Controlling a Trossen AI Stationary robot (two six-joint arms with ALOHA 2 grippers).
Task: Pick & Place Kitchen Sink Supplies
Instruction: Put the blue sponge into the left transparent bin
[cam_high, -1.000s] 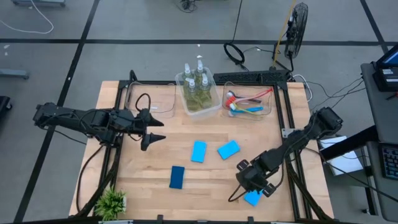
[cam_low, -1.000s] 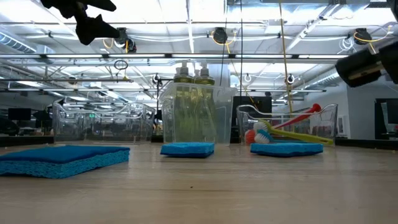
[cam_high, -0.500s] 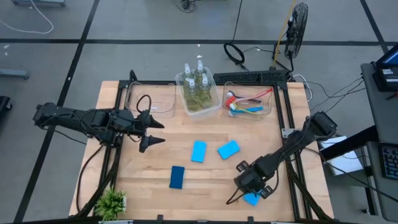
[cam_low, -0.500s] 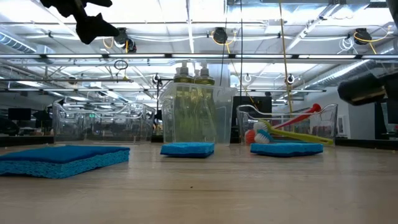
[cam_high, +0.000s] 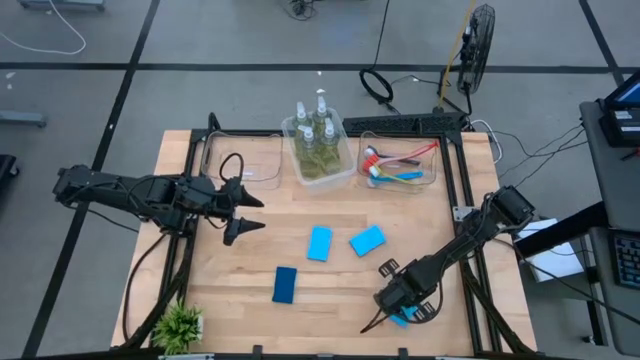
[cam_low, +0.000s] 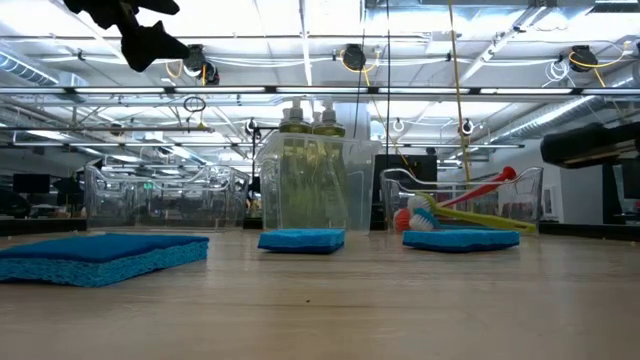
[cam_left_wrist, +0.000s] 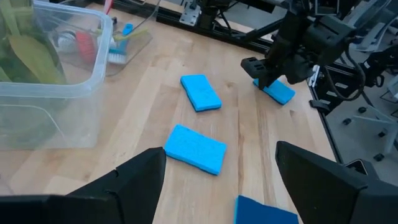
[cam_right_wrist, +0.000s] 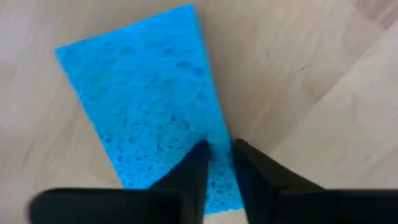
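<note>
While the right gripper pinches narrowly on a porous bright blue sponge lying flat on the table, well apart from the bottle bin, the arm hides most of it from above. Left gripper hovers wide, empty.

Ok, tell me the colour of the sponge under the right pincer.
Bright blue. The sponge shows best in the right wrist view, with the right pincer on it.

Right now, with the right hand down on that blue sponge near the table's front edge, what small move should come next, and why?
Probably finish closing and lift straight up. The right hand has its fingers nearly together, pinching the edge of the blue sponge, which lies flat on the table. The left hand hovers open.
</note>
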